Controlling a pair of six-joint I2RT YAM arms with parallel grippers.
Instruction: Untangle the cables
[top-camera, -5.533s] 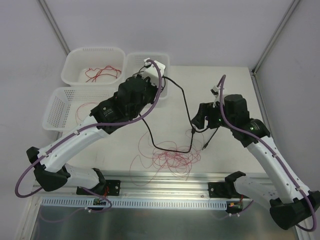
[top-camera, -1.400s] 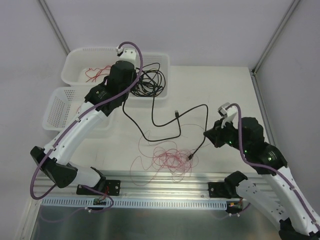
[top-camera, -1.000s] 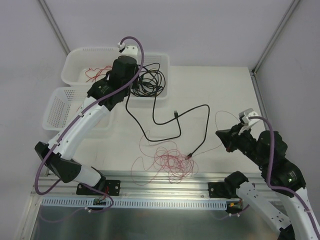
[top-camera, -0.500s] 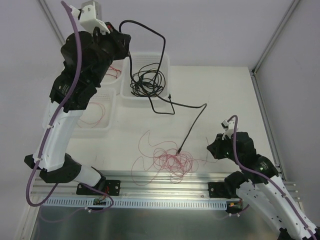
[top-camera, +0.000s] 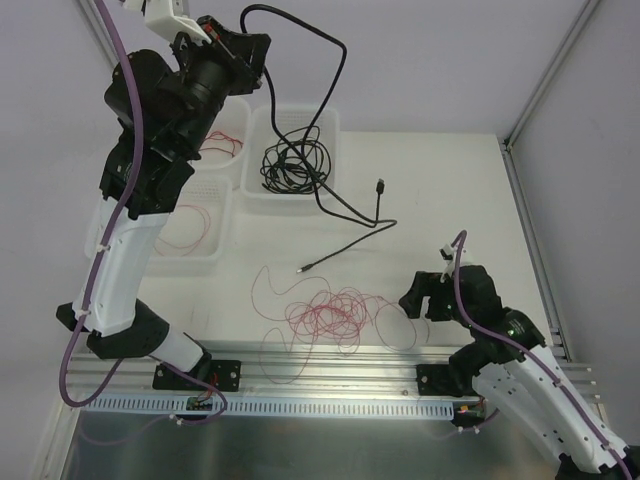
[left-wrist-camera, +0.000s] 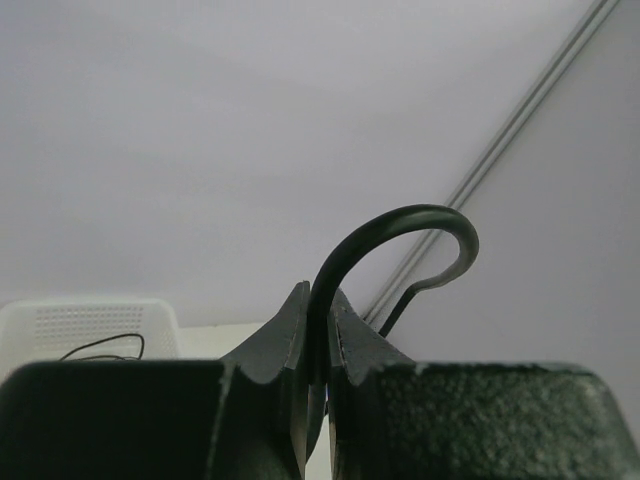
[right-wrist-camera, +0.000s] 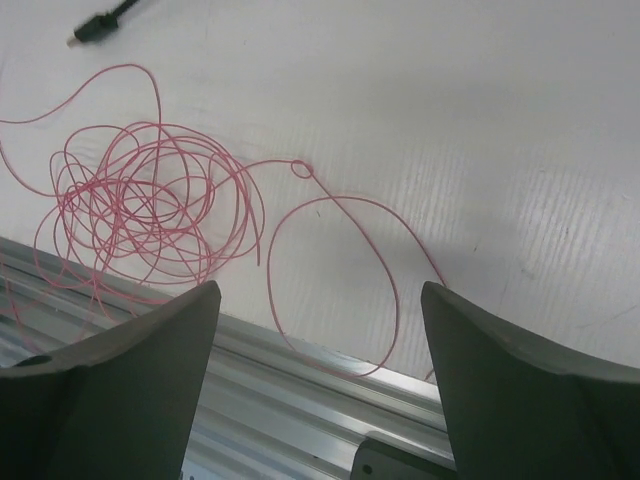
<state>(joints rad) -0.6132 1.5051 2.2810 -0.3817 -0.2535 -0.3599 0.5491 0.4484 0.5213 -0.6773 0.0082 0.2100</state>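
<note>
My left gripper (top-camera: 250, 42) is raised high at the back left, shut on a black cable (top-camera: 335, 70) that arcs up and drops past a coil (top-camera: 290, 165) in the back middle basket (top-camera: 320, 120). In the left wrist view the cable (left-wrist-camera: 400, 222) is pinched between the fingers (left-wrist-camera: 288, 330). Its two loose plug ends (top-camera: 380, 186) lie on the table. A tangle of red wire (top-camera: 325, 318) lies near the front edge, also in the right wrist view (right-wrist-camera: 140, 200). My right gripper (top-camera: 412, 300) is open and empty just right of the tangle.
Two more white baskets at the left hold red wires (top-camera: 215, 145), (top-camera: 185, 215). An aluminium rail (top-camera: 330, 375) runs along the near edge, and it shows in the right wrist view (right-wrist-camera: 330, 400). Frame posts stand at the back corners.
My left gripper rose with the black cable, pulling its tail off the red tangle toward the basket. My right gripper let the cable go and moved down beside the red wire.
</note>
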